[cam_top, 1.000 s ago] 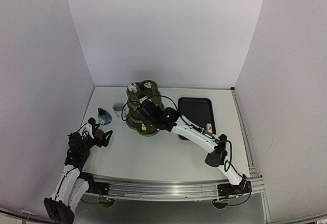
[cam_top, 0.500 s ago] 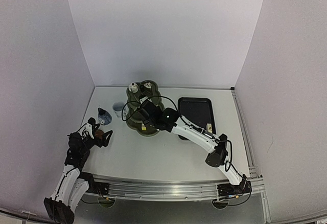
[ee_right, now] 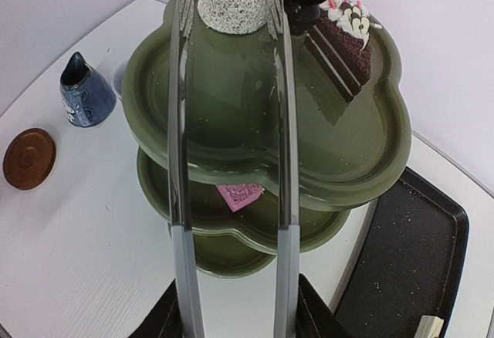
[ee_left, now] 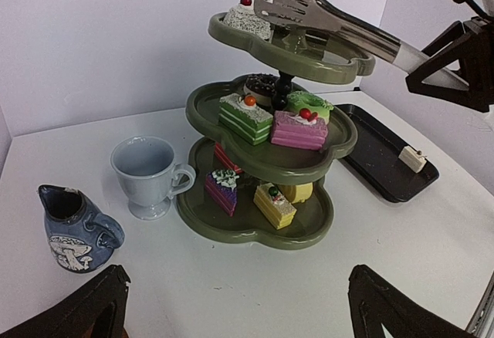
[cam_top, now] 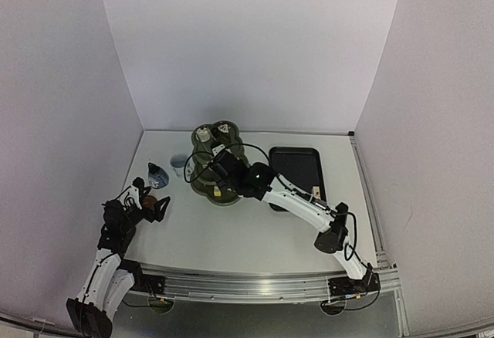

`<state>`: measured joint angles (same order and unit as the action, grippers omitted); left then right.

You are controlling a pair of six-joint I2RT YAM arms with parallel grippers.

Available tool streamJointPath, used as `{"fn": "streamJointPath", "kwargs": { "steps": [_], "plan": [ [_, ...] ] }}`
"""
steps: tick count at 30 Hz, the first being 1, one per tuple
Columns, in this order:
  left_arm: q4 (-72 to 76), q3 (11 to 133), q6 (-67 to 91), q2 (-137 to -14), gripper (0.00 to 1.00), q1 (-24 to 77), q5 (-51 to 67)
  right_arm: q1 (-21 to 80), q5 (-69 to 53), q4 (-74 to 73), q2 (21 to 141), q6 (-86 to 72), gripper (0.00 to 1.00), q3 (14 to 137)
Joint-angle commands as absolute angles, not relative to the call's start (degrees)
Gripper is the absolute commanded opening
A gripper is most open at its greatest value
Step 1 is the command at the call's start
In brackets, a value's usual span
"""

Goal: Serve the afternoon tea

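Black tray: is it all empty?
No, one small pale cake lies on the black tray beside the green stand.

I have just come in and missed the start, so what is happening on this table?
The right hand holds metal tongs, their open tips flanking a white cherry-topped cake on the top tier of the green three-tier stand. Most cakes sit on the stand already; one small pale cake lies on the black tray. The left hand is open and holds nothing. A pale blue cup and a small blue jug stand beside the stand.
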<state>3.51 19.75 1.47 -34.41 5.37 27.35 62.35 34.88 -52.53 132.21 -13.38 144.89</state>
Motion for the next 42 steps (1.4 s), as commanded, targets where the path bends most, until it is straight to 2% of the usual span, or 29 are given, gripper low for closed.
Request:
{"fn": "streamJointPath", "kwargs": {
  "steps": [1,8,12,21,28,36,42],
  "plan": [
    [4.7,20.1,0.5,-33.9,1.0,5.6,27.9,63.3,36.0,-50.9,127.0,-13.8,0.39,144.6],
    [4.4,20.1,0.3,-33.7,1.0,5.6,27.7,65.1,34.9,-51.3,122.3,-14.9,0.38,140.1],
    [4.4,20.2,0.3,-33.8,1.0,5.6,27.8,65.7,29.8,-52.1,118.8,-14.8,0.37,136.9],
    [4.4,20.1,0.3,-33.7,1.0,5.6,27.6,65.7,22.2,-53.5,106.8,-18.6,0.34,122.9],
    [4.8,20.9,3.4,-33.5,1.0,5.6,27.7,65.4,30.5,-58.3,98.1,-25.0,0.34,112.8],
    [6.3,21.9,11.4,-34.4,1.0,5.6,26.5,56.7,33.0,-67.1,88.4,-40.0,0.34,97.8],
    [4.0,21.7,10.6,-34.9,1.0,5.6,24.2,49.2,31.7,-69.8,83.3,-47.0,0.35,85.4]
  ]
}}
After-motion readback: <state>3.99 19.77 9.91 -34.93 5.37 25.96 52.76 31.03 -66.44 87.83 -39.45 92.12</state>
